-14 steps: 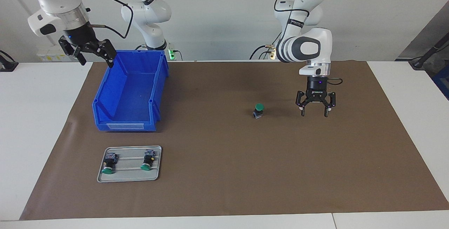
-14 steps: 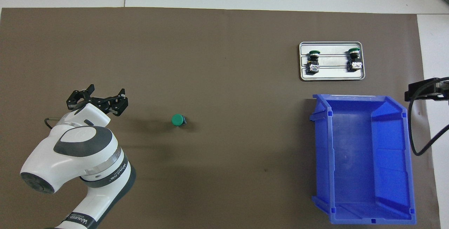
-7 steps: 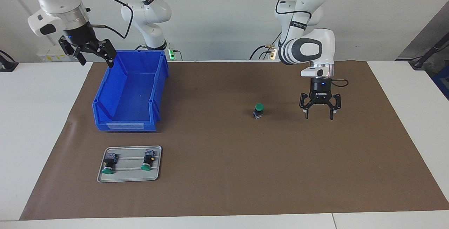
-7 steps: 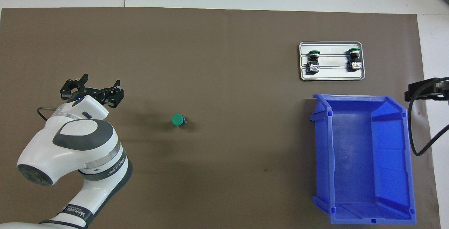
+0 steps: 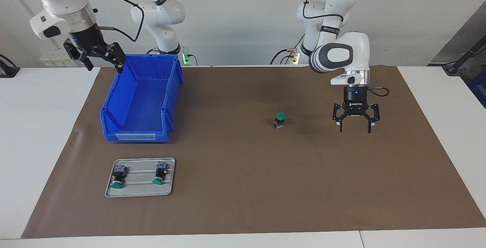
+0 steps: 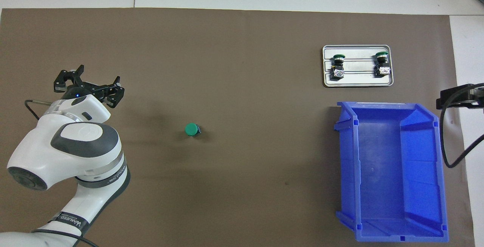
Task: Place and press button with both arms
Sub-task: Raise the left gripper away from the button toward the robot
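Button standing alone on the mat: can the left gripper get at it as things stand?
Probably yes: the button stands upright on bare mat, and the left gripper hangs open beside it.

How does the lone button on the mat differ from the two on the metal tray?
The lone button stands upright on the brown mat, cap up; the tray buttons lie on their sides in the metal tray. It sits nearer the robots, toward the left arm's end. All have green caps.

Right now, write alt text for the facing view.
A green button stands upright alone on the brown mat; the open left gripper hangs beside it. The open right gripper waits by a blue bin; two more buttons lie on a grey tray.
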